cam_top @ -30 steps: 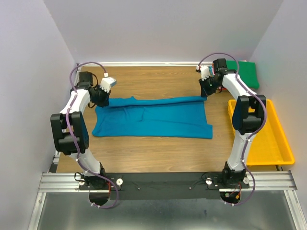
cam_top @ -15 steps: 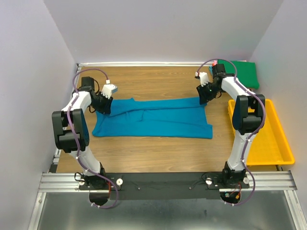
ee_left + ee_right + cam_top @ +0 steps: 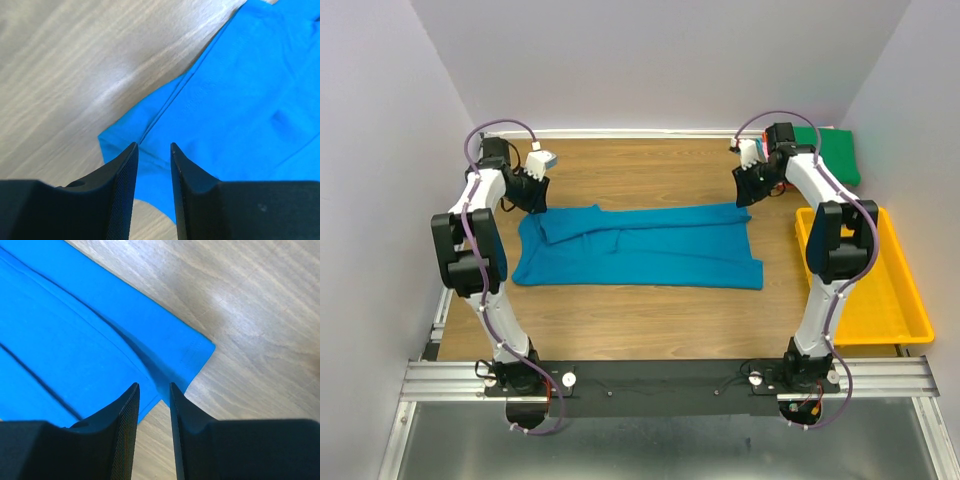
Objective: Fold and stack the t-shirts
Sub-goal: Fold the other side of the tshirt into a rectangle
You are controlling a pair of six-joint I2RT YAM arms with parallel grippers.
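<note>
The teal-blue t-shirt [image 3: 640,248] lies flat as a long band in the middle of the tabletop [image 3: 640,325]. I think the step now is to grab its two far corners and fold the far edge toward 6 o'clock. To do it well, both hands should go down together, pinch every layer right at the corner, lift the same amount, and keep the cloth pulled tight so the edges meet neatly.

The left hand [image 3: 152,146] hangs over the shirt's 10 o'clock corner, and the right hand [image 3: 154,386] hangs over its 2 o'clock corner. Both arms reach far out and both hands point down. Each hand's fingers are only a little apart and hold nothing.

A dark green t-shirt [image 3: 832,152] sits at the tabletop's 2 o'clock corner, and a yellow tray [image 3: 910,300] at 3 o'clock
</note>
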